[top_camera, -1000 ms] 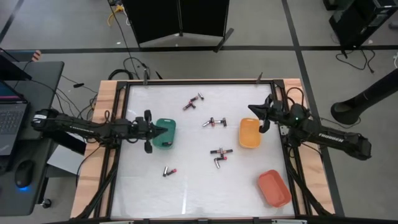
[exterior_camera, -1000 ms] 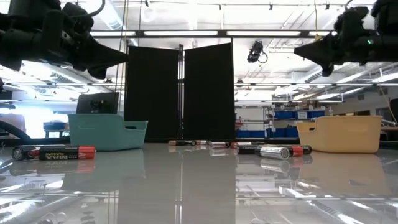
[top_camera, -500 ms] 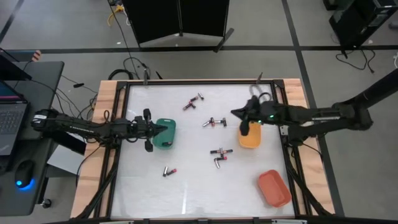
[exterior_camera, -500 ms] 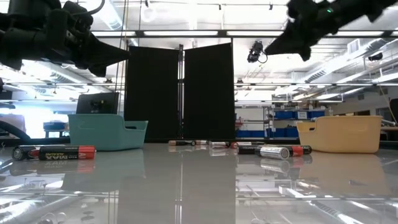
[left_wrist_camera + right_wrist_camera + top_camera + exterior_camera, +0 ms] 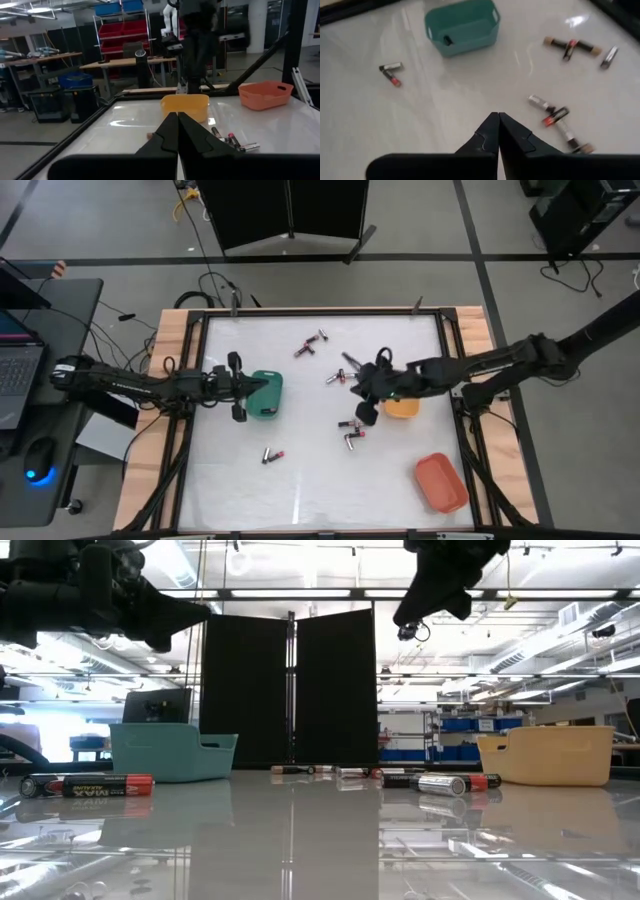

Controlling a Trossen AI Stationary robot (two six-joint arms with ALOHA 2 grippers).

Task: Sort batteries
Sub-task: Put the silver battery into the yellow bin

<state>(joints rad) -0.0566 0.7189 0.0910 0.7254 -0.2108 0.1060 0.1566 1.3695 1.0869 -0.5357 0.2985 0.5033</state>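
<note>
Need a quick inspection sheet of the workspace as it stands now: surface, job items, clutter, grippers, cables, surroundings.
Surface: white table, wooden side rails.
Job's things: batteries loose in small clusters mid-table; one dark item inside green tray.
Clutter: yellow tray and orange tray on the right side.
Grippers: left gripper shut, over the green tray; right gripper shut, empty, raised above the central batteries.
Cables: loose leads on the floor beyond the table's far edge.
Surroundings: black partition, laptop and mouse on a side desk.

The white tabletop (image 5: 310, 480) holds three small trays: green (image 5: 266, 395) left, yellow (image 5: 403, 407) right, orange (image 5: 441, 482) near-right. Little batteries (image 5: 353, 432) lie scattered between them.
</note>
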